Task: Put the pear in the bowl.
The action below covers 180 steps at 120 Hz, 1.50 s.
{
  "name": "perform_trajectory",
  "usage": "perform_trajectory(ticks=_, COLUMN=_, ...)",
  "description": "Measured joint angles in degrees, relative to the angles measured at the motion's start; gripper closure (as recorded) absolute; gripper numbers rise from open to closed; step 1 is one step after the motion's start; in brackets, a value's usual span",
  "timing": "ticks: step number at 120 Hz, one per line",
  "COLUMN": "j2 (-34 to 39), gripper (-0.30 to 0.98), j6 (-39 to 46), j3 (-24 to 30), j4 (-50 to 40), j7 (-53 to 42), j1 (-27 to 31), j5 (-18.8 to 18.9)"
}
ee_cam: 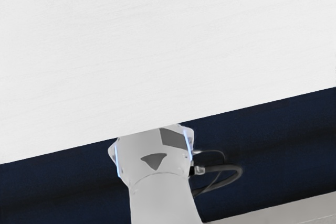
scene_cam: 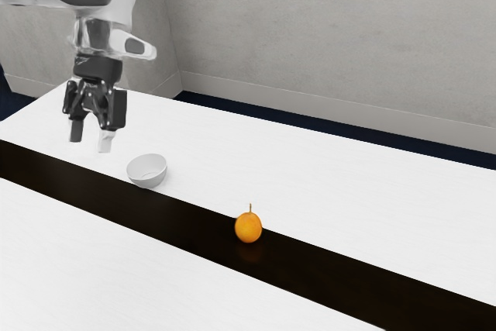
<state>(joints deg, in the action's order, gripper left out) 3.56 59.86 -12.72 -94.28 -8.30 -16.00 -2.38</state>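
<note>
In the exterior view, start from the bowl (scene_cam: 147, 169): pale, upright, resting on the white table (scene_cam: 372, 199). Just in front of the bowl, toward the camera, find the dark strip (scene_cam: 124, 198). Find the pear (scene_cam: 249, 228), round and orange-yellow with an upright stem, on that strip: outside the bowl, well apart from it, toward the exterior view's right and nearer the camera. See the gripper (scene_cam: 91, 136) raised higher than the bowl, toward the exterior view's left of it, pointing downward with fingers spread and a gap between them. Well behind the bowl, see the dark blue floor and the grey wall (scene_cam: 310, 36).

In the wrist view, look down on the table's pale top, the dark blue floor (ee_cam: 273, 135), the arm's white base (ee_cam: 157, 192) with grey patches and lit blue edges, a dark looping cable (ee_cam: 226, 168), and perhaps a sliver of the wall's foot.
</note>
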Motion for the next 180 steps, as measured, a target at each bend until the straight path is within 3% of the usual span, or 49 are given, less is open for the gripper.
perform_trajectory(ticks=13, j2=-1.44, gripper=0.00, j6=8.72, j3=4.05, j4=3.58, j7=2.85, j1=-2.47, j5=3.83)
perform_trajectory(ticks=27, j2=-11.71, gripper=0.00, j6=18.88, j3=2.56, j4=6.89, j7=2.23, j1=-6.76, j5=4.72)
perform_trajectory(ticks=38, j2=-19.16, gripper=0.00, j6=26.47, j3=1.77, j4=7.40, j7=0.92, j1=-3.34, j5=1.85)
perform_trajectory(ticks=53, j2=-27.46, gripper=0.00, j6=36.27, j3=3.32, j4=7.09, j7=-2.72, j1=-2.91, j5=-1.88)
perform_trajectory(ticks=89, j2=-33.19, gripper=0.00, j6=55.82, j3=3.72, j4=1.73, j7=-19.70, j1=-2.90, j5=-10.62)
perform_trajectory(ticks=132, j2=-34.00, gripper=0.00, j6=63.27, j3=4.36, j4=-2.77, j7=-39.17, j1=-3.07, j5=-13.50)
perform_trajectory(ticks=180, j2=-31.29, gripper=0.00, j6=62.59, j3=6.48, j4=-7.54, j7=-50.08, j1=-3.34, j5=-18.93)
